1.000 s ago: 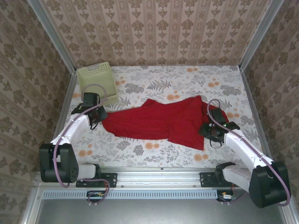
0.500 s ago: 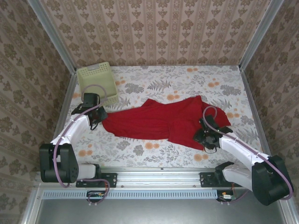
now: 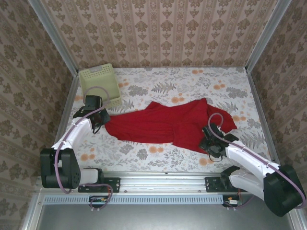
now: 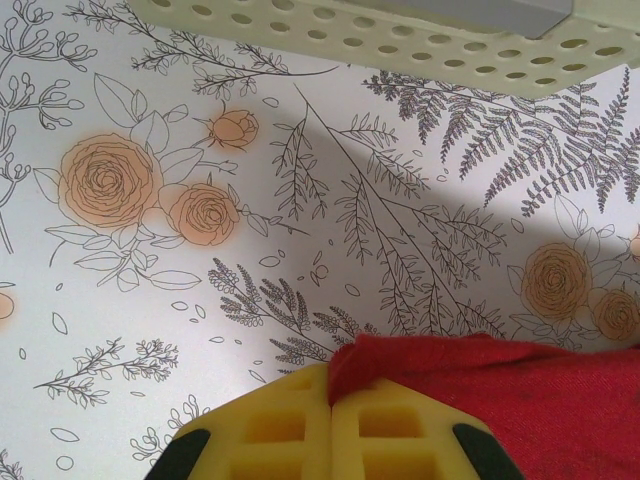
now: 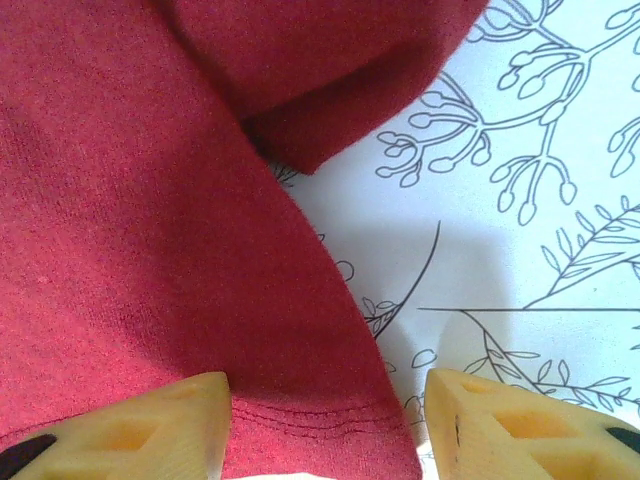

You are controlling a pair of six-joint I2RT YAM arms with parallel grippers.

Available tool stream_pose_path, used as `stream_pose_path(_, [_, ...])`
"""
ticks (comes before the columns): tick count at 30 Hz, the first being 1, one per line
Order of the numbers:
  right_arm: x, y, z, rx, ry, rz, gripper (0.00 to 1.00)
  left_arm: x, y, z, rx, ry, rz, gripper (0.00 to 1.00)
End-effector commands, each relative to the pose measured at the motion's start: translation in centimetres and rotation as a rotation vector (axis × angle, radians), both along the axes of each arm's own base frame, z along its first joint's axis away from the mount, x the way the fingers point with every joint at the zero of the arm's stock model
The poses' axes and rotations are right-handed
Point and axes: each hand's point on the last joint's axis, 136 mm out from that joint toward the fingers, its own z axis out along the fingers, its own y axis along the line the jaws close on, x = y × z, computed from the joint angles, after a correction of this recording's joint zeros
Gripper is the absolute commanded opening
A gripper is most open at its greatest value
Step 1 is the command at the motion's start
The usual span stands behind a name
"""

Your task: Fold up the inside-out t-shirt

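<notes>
My left gripper was shut tight on the left end of the red t-shirt. From my left wrist, my two yellow pads were pressed together, with a bit of red cloth pinched at their tips. The pale green basket sat just past that hand, in the far left corner of the flowery table.

The t-shirt lay spread out and wrinkly across the middle of the table, from my left gripper over to the right side.

My right gripper was down at the near right corner of the t-shirt. Its yellow fingers were apart. The stitched hem of the t-shirt lay between them, and the fingers were not squeezing it. Some bare table showed next to the right finger.
</notes>
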Motion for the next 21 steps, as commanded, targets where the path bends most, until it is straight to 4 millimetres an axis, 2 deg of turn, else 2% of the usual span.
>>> stream_pose_path(1, [-0.4, -0.3, -0.3, -0.037, 0.028, -0.008, 0.53, -0.1, 0.3, 0.5, -0.012, -0.02, 0.023, 0.0])
stream_pose_path(7, [0.3, 0.8, -0.7, -0.032, 0.052, 0.036, 0.44, -0.2, 0.4, 0.8, -0.009, -0.03, 0.023, 0.0])
stream_pose_path(10, [0.5, 1.0, -0.8, -0.038, 0.05, 0.042, 0.33, -0.1, 0.3, 1.0, -0.011, -0.034, 0.02, 0.0])
stream_pose_path(14, [0.7, 0.3, 0.3, -0.076, 0.022, 0.045, 0.15, 0.0, 0.1, 1.3, -0.02, -0.039, 0.011, 0.0])
stream_pose_path(17, [1.0, -0.8, 3.3, -0.129, -0.038, 0.052, 0.02, 0.1, -0.1, 2.0, -0.029, -0.055, 0.0, 0.0])
stream_pose_path(21, [1.5, -3.3, 10.3, -0.198, -0.19, 0.057, 0.0, 0.3, -0.8, 4.2, -0.056, -0.132, -0.038, 0.0])
